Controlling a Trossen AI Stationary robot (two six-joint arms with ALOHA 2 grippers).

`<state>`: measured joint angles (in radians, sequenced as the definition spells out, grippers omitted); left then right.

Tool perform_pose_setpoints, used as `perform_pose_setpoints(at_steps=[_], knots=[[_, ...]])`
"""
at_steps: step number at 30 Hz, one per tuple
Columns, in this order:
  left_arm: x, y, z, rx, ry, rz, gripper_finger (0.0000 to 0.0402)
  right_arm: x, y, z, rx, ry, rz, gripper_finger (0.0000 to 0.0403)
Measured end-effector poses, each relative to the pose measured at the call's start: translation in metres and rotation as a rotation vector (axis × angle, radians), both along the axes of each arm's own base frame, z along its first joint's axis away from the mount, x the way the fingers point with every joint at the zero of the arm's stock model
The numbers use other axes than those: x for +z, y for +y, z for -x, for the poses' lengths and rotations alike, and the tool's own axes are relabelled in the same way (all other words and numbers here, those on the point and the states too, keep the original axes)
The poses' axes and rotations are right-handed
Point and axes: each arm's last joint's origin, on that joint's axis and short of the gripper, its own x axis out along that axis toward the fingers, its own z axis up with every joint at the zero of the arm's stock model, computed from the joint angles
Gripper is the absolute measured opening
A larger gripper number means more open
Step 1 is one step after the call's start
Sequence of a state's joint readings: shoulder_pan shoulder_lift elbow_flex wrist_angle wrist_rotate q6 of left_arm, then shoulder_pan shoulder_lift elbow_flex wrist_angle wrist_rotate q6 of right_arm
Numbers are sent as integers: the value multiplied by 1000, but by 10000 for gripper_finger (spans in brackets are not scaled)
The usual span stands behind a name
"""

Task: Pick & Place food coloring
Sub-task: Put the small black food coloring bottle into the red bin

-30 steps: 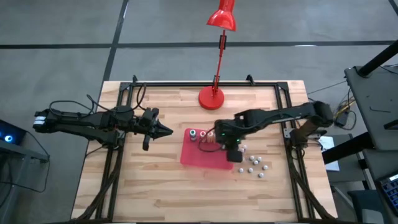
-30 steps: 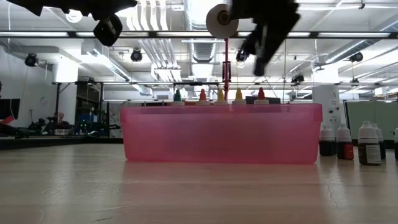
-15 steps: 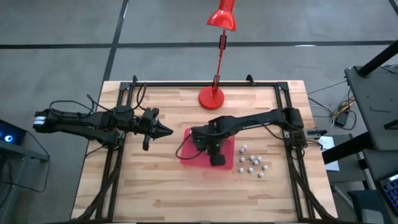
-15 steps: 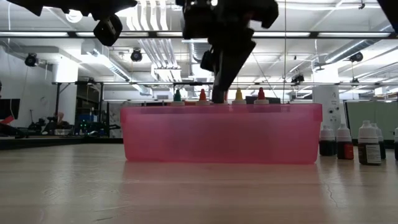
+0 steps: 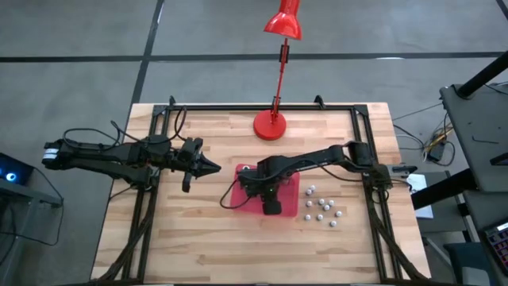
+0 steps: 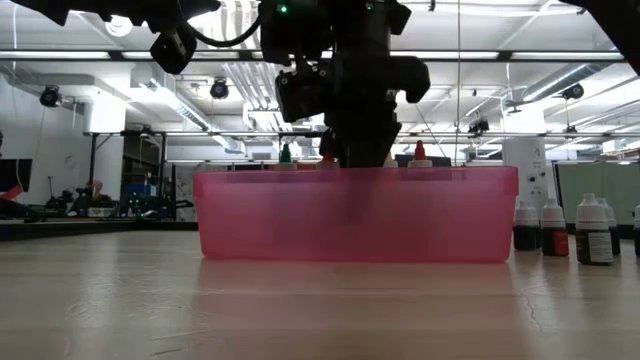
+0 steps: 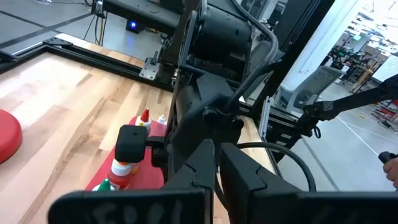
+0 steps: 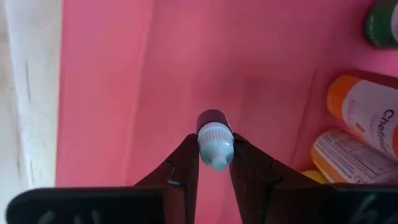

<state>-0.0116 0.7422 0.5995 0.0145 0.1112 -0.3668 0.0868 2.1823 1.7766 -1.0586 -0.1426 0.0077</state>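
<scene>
My right gripper (image 5: 267, 187) reaches down into the flat red tray (image 5: 242, 199) and is shut on a tiny dark food coloring bottle with a pale cap (image 8: 214, 148). Other food coloring bottles are in the tray: an orange-capped one (image 8: 354, 109) and a green-capped one (image 8: 382, 22). In the low view their green (image 6: 286, 155) and red (image 6: 420, 152) caps show above the tray wall (image 6: 260, 215). My left gripper (image 5: 213, 167) waits shut and empty, left of the tray and above the table. My right gripper pinches the bottle between its two fingers (image 8: 186, 155), on the sides of its pale cap (image 8: 203, 149). The fingers come from above and point down. The bottle stands upright, cap up, over the tray floor (image 8: 124, 93); whether its base touches the floor, I cannot tell.
Several small grey-white round things (image 5: 321, 208) lie on the table right of the tray. In the low view dark bottles with white caps (image 6: 560, 230) stand there. A red lamp's base (image 5: 270, 125) stands at the far edge. Metal frame rails (image 5: 159, 119) border the table.
My right gripper has gone toward the table's left edge, from the tray's right rim to over the tray's middle. It has come down until its fingers reach below the tray wall. It has carried the pale-capped bottle along.
</scene>
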Motion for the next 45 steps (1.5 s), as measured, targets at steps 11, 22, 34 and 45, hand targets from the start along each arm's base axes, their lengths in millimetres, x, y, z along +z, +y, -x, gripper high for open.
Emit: perform_pose_setpoints(at_steps=[11, 22, 34, 45], knots=[[0, 0, 0, 0, 0, 0, 0, -2, -1, -2, -49, -7, 40, 68], [0, 0, 0, 0, 1, 6, 0, 33, -1, 1, -41, -29, 35, 68], [0, 0, 0, -2, 1, 6, 0, 71, 6, 15, 342, -62, 57, 68], [1, 0, 2, -6, -9, -25, 0, 71, 6, 13, 819, -149, 114, 68]])
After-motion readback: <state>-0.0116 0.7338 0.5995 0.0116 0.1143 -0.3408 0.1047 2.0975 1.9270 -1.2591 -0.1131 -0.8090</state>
